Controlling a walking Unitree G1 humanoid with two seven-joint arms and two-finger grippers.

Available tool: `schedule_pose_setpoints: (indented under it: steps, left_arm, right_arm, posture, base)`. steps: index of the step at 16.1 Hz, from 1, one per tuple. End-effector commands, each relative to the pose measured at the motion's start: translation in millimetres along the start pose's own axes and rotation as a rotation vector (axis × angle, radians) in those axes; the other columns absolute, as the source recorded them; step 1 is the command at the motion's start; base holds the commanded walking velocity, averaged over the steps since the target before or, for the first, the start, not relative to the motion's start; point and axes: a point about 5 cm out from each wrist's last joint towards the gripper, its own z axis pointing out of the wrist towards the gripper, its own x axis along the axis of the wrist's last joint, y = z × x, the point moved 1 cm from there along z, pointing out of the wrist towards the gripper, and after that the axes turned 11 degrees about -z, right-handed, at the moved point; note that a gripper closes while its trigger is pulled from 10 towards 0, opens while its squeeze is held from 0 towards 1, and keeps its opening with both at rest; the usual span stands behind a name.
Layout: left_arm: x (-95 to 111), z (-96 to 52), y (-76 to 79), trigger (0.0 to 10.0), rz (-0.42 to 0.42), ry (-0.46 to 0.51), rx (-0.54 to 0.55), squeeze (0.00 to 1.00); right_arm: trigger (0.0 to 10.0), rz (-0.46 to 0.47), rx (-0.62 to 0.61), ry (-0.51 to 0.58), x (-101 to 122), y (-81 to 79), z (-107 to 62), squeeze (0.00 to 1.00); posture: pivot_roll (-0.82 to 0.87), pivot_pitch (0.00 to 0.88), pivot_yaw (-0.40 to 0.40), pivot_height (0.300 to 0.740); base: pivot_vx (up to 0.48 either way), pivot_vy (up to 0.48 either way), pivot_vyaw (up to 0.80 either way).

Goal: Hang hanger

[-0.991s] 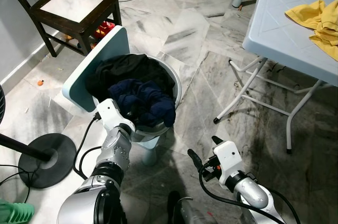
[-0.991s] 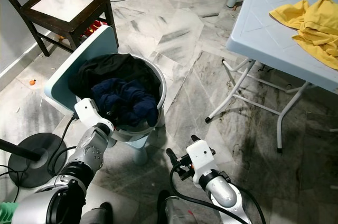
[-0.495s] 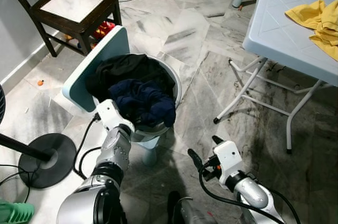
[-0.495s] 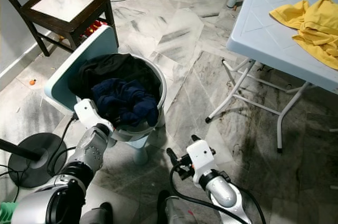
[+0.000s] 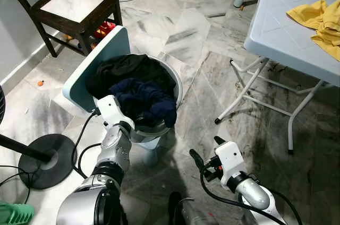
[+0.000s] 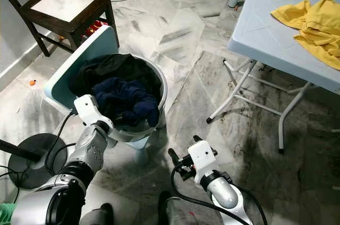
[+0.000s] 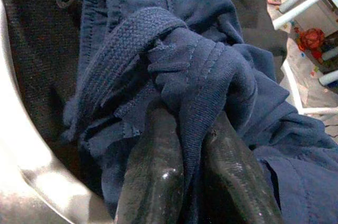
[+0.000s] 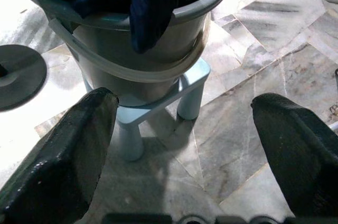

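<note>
A grey bucket [image 5: 178,90] stands on a small pale stool [image 8: 186,93] and holds a black garment [image 5: 121,68] and a navy blue garment [image 5: 146,98]. My left gripper [image 7: 193,145] reaches inside the bucket, its black fingers [image 7: 153,171] shut on a bunched fold of the navy garment. My right gripper [image 5: 206,149] hovers low over the floor, to the right of the stool and apart from the bucket. It is open with nothing between its fingers [image 8: 63,150].
A pale blue panel [image 5: 95,60] leans against the bucket's left side. A dark wooden chair [image 5: 74,7] stands at the back left. On the right, a white folding table [image 5: 287,28] carries a yellow cloth [image 5: 319,18]. A fan base [image 5: 45,158] with cables lies at the left.
My left wrist has shifted slightly up over the bucket, and the navy garment has bunched a little with it. The right arm has stayed put.
</note>
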Motion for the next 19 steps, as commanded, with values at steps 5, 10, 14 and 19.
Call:
schedule_pose_setpoints:
  steps: [5, 10, 14, 19]
  left_arm:
    - [12.7, -12.3, 54.2, 0.0, 0.716, 0.229, -0.418, 0.0]
    - [-28.3, -46.9, 58.7, 0.0, 1.207, 0.193, -0.82, 0.0]
    - [-47.5, -61.1, 32.0, 0.0, 1.288, 0.102, -0.835, 0.0]
    - [-44.4, -56.5, 36.3, 0.0, 1.263, 0.135, -0.78, 0.0]
  right_arm:
    - [10.0, 0.005, 0.004, -0.022, -6.3, -2.5, -3.6, 0.0]
    - [10.0, 0.014, 0.006, -0.018, -5.6, -5.5, 0.9, 0.0]
    - [10.0, 0.012, 0.012, -0.017, -6.0, -5.3, 2.0, 0.0]
    - [10.0, 0.004, 0.017, -0.018, -6.8, -4.1, 2.1, 0.0]
  posture:
    - [-0.14, 0.251, -0.107, 0.74]
    - [-0.12, 0.253, -0.104, 0.74]
    - [-0.11, 0.255, -0.11, 0.74]
    - [-0.11, 0.252, -0.118, 0.74]
  base:
    - [0.0, 0.0, 0.0]
    - [0.0, 0.0, 0.0]
    - [0.0, 0.0, 0.0]
    - [0.0, 0.0, 0.0]
